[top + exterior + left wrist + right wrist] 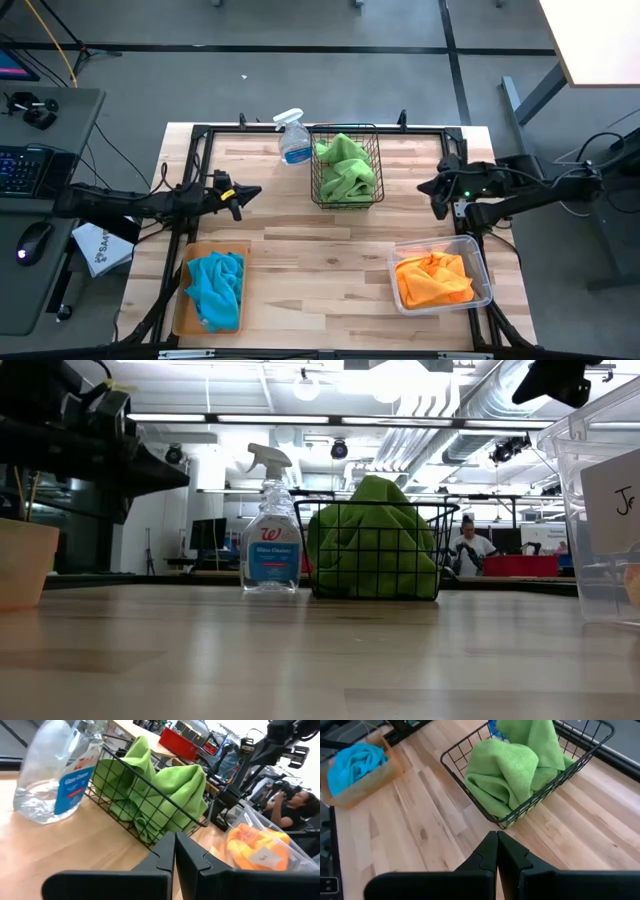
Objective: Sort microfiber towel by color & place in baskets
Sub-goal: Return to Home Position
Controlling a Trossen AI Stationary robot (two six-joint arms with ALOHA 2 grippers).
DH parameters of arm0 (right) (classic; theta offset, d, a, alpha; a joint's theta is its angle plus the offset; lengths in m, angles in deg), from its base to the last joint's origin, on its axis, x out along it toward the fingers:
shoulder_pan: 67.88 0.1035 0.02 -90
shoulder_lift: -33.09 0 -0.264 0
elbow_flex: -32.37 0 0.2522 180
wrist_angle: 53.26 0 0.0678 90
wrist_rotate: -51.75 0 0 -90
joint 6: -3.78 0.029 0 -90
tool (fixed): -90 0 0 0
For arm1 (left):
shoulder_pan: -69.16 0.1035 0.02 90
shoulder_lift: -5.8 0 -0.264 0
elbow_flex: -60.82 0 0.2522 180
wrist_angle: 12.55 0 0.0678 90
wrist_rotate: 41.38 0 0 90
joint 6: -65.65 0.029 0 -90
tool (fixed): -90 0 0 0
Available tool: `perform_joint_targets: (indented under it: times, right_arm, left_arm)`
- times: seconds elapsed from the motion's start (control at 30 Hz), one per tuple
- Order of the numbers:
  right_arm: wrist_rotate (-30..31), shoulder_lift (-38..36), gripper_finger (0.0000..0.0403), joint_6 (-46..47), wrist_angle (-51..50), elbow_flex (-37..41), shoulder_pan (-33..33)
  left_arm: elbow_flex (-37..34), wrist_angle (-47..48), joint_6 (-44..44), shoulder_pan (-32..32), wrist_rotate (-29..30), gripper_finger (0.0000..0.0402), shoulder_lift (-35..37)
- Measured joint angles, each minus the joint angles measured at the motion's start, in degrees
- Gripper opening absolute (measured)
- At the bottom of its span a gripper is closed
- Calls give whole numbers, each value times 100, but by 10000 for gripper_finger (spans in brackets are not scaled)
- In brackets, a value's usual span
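Note:
Lime green towels (346, 165) are piled in the black wire basket (373, 195) at the table's far middle. They show again as green towels (517, 767) in the right wrist view. Turquoise towels (216, 288) lie in the orange-brown tray (183, 312) near left. Orange towels (433, 279) fill the clear bin (478, 268) near right. My left gripper (256, 191) hovers shut at the left side, above the tray's far end. My right gripper (422, 186) hovers shut at the right side, beyond the clear bin. Both point toward the basket.
A clear spray bottle (292, 140) with a blue label stands just left of the wire basket. Bare wood lies in the table's middle between the three containers. A person (470, 548) sits in the room behind the table.

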Motion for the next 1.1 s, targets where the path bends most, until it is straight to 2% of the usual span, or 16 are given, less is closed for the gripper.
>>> perform_joint_targets:
  times: [0.1, 0.2, 0.4, 0.57, 0.7, 0.8, 0.9, 1.1]
  right_arm:
    - [74, -284, 0, -192, 204, 242, 0]
    - [171, -765, 0, -239, 828, 944, 0]
    - [-127, -1774, 0, -633, 3159, 2736, -22]
    - [-180, -2271, 0, -1266, 4758, 3666, -361]
    - [-273, -2620, 0, -1358, 4894, 4001, -729]
    - [-676, -2924, 0, -1293, 4911, 4180, -871]
    - [-918, -3228, 0, -1271, 4927, 4369, -869]
    - [-939, -3863, 0, -1266, 5116, 4898, -855]
  left_arm:
    - [0, 5, -33, 0, -35, 0, 0]
    - [0, -2, -56, 0, -37, 0, 0]
    - [0, 2, -50, 0, -37, 0, -4]
    - [2, 5, -45, 0, -42, 0, -4]
    - [2, 5, -42, 0, -44, 0, -4]
    - [4, 5, -49, 0, -46, 0, -4]
    - [4, 5, -38, 0, -46, 0, -4]
    - [4, 5, -47, 0, -46, 0, -4]
